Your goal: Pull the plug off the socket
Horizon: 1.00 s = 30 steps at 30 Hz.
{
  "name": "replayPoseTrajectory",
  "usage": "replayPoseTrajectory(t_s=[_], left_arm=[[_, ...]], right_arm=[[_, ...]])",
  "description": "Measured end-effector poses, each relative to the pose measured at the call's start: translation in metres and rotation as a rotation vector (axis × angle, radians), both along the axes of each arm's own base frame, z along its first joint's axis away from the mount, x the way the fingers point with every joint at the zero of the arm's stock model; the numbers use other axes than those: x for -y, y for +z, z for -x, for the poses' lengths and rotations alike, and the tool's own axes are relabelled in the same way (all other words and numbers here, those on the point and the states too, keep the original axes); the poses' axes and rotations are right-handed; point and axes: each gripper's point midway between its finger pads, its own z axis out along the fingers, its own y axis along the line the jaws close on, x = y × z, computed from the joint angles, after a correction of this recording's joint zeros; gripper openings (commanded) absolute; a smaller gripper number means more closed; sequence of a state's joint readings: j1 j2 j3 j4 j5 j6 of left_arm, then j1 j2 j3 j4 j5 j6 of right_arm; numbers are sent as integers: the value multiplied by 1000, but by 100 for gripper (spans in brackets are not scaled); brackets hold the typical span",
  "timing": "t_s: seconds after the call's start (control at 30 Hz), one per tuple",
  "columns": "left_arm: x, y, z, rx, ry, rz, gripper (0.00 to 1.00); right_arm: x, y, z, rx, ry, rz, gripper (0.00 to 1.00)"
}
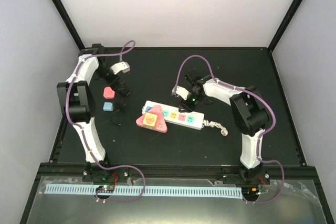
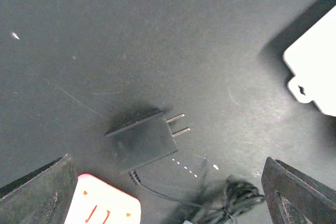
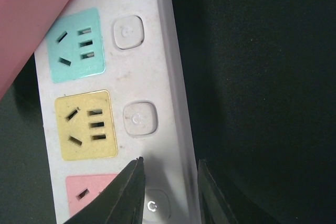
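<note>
Socket (image 1: 175,115): lay mid-table, with a pink triangular adapter (image 1: 151,121) overlapping its 9 o'clock end.
Right gripper (image 3: 169,182): narrow gap, astride the Socket's long edge; no grip evident.
Plug (image 2: 142,142): black, flat on the surface with prongs bare, apart at 10 o'clock from the Socket.
Left gripper (image 2: 167,169): wide, empty, above the Plug.
Table (image 1: 252,72): black, open toward 1 o'clock.

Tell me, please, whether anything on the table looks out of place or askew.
The pink triangular block sits skewed across the left end of the power strip, overhanging its near edge. A black charger lies on the mat, prongs bare.
</note>
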State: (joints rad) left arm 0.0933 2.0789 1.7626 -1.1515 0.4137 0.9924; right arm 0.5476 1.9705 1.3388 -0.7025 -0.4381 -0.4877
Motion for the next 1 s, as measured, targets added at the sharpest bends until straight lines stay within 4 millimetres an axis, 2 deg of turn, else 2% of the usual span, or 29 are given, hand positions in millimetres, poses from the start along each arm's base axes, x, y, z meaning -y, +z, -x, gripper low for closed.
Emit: replayPoseTrajectory(t_s=[0.23,0.3,0.5,0.63,0.73,0.83,1.0], left_arm=[[9,74,19,173,12,33,99],[12,95,30,233,25,42,99],[26,133,65,387,64,122,99],[41,141,89,407,35,205,99],[48,145,99,410,17,243,99],[53,141,112,411,7,259,99],[66,134,148,433,-49,254,99]], right_arm=[[-1,0,-1,7,0,-3,37],[-1,0,-2,9,-1,-5,38],[-1,1,-3,19,-2,-2,41],[1,2,-2,25,-8,1,46],[3,3,1,22,-10,4,48],[6,6,6,13,-12,7,53],[5,24,9,24,-16,-20,57]])
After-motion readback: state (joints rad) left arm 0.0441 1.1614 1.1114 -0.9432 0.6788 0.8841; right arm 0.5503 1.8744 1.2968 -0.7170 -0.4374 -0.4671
